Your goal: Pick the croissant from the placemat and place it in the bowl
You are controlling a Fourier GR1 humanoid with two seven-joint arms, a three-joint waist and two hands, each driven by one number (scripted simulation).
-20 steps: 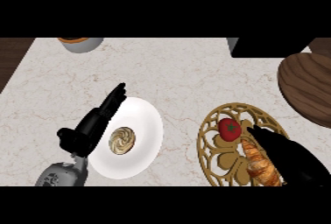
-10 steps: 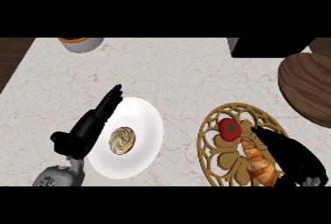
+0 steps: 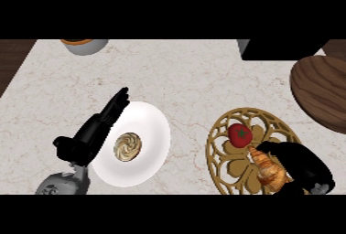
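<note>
A golden croissant (image 3: 269, 171) lies on the gold openwork placemat (image 3: 228, 128) at the lower right, just below a red tomato (image 3: 240, 132). My right hand (image 3: 301, 167) is over the croissant's right side with its fingers curled against it. The white bowl (image 3: 148, 126) sits left of the placemat and holds a swirled pastry (image 3: 127, 146). My left hand (image 3: 93, 131) rests along the bowl's left rim, fingers straight and pointing up to the right.
A dark wooden board (image 3: 320, 91) lies at the right edge. A grey cup (image 3: 84, 45) stands at the top left, and a black block (image 3: 282, 48) at the top right. Dark wood borders the marble counter's left edge (image 3: 10, 59).
My right hand has moved slightly left and curled its fingers against the croissant. The left hand shifted a little lower beside the bowl. The croissant still lies on the placemat.
</note>
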